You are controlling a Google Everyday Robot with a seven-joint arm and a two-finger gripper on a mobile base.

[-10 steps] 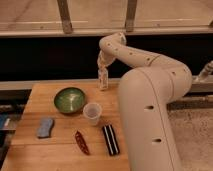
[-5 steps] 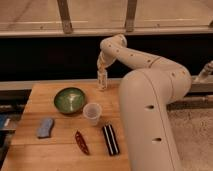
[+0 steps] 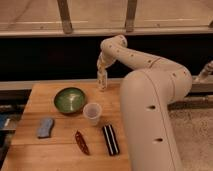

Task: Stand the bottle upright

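I see the bottle (image 3: pixel 102 80) standing upright at the far edge of the wooden table (image 3: pixel 60 150), near the back right of the tabletop, a slim whitish shape with a pale label. The gripper (image 3: pixel 102 74) hangs at a slant over it from the arm's wrist, right at the bottle's top half, so the two overlap in my view. I cannot tell whether the gripper actually has hold of the bottle or is only at it, and I cannot tell how it is set around it.

The cream-coloured arm (image 3: pixel 145 75) curves up from the right, arches over and drops down to that spot; its bulky lower section fills the right side of my view and hides the table's right edge.

In front of the bottle and to the left, a green bowl (image 3: pixel 69 99) sits on the wood. Just beside the bowl, nearer to me and to the right, a translucent plastic cup (image 3: pixel 92 113) stands upright. Closer still lies a black bar with white stripes (image 3: pixel 110 139), and left of that a dark red chili pepper (image 3: pixel 81 142). A blue-grey sponge (image 3: pixel 45 127) lies near the left edge, well apart from the bottle.
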